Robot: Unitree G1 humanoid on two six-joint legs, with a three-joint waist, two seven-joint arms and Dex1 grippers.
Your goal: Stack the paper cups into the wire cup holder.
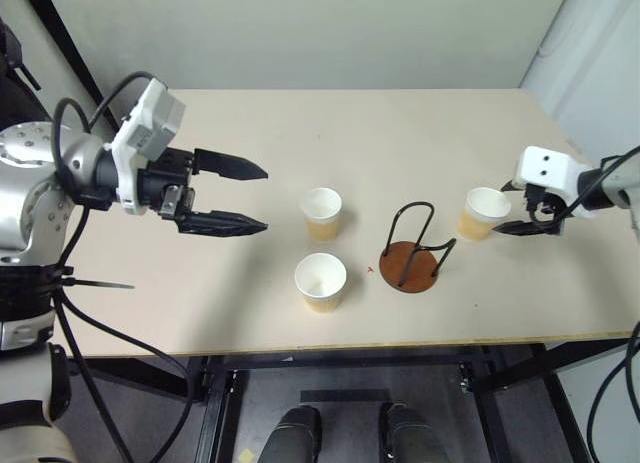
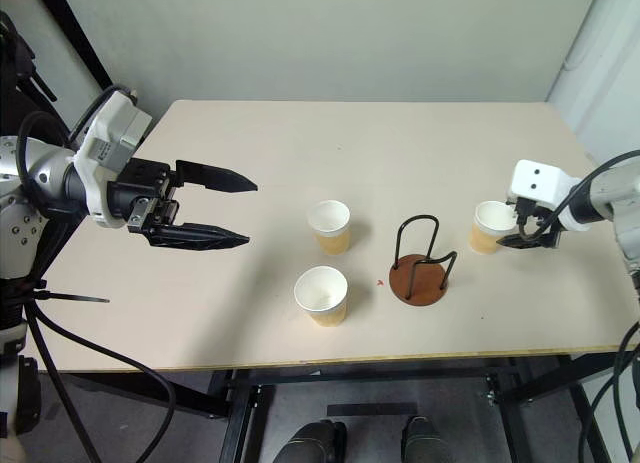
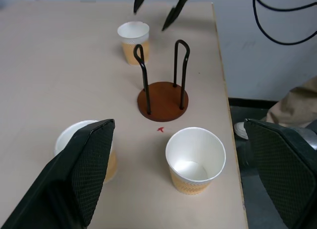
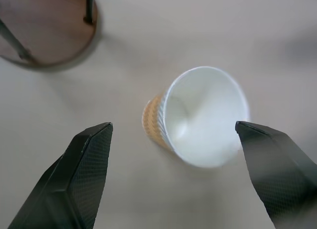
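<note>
Three tan tapered paper cups stand upright; one sits between the right gripper's spread fingers, untouched. The rust-brown wire cup holder beside it is cut off. The left gripper, spread wide, hides part of a cup.

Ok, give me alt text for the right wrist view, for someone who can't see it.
A small tan paper cup with a white inside stands upright on a pale tabletop, seen from above between the open black fingers of the right gripper, which do not touch it. The edge of the wire cup holder's round rust-brown base shows nearby.
</note>
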